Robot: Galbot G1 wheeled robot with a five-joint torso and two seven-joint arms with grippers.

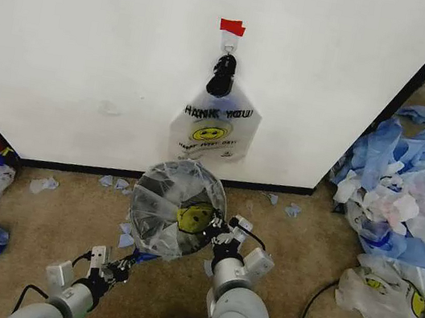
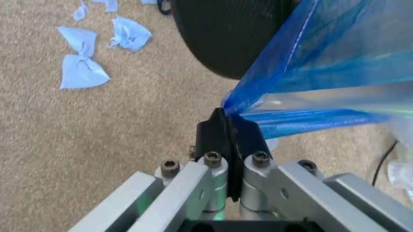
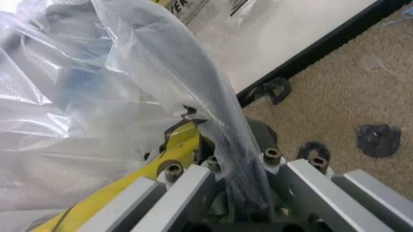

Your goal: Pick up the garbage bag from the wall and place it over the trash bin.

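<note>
The wall filled the upper frame, a THANK YOU bag hanging from it at centre. Just below, the garbage bag lay stretched over the trash bin on the carpet. The left gripper, at lower centre-left, was clenched on the bag's blue edge; the right gripper, lower centre, pinched its clear film.

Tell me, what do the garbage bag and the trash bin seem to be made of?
The garbage bag: apparently thin, glossy, see-through plastic film; it wrinkles and shows what lies behind. The trash bin: black with a fine woven mesh texture, possibly metal; its material is unclear.
</note>
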